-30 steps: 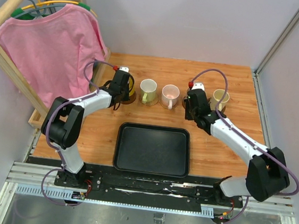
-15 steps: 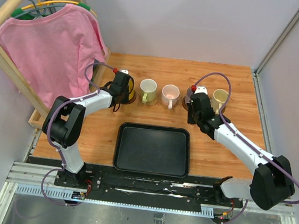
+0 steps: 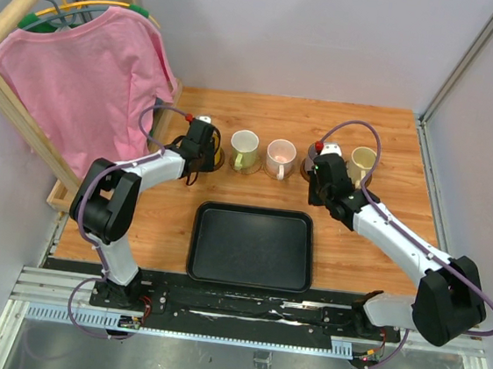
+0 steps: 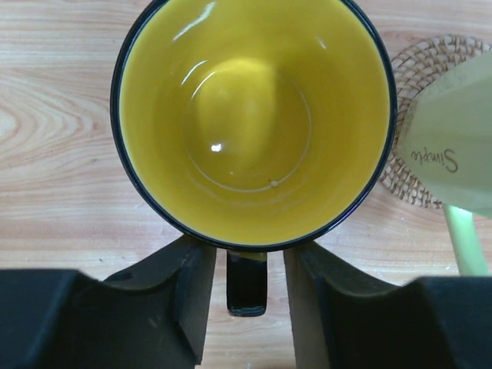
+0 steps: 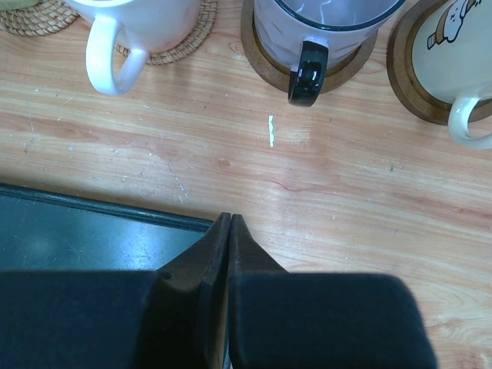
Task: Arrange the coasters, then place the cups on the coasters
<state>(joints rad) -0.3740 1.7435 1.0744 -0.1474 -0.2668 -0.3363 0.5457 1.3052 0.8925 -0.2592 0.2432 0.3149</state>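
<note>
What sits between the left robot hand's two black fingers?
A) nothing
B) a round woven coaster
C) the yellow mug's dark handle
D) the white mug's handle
C: the dark handle of the yellow ceramic mug stands between the parted fingers of the left gripper.

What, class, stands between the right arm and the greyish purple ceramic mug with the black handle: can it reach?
Probably yes. Only bare wooden tabletop lies between the right fingers and the greyish purple ceramic mug, whose handle faces them; the shut fingers must open first.
</note>
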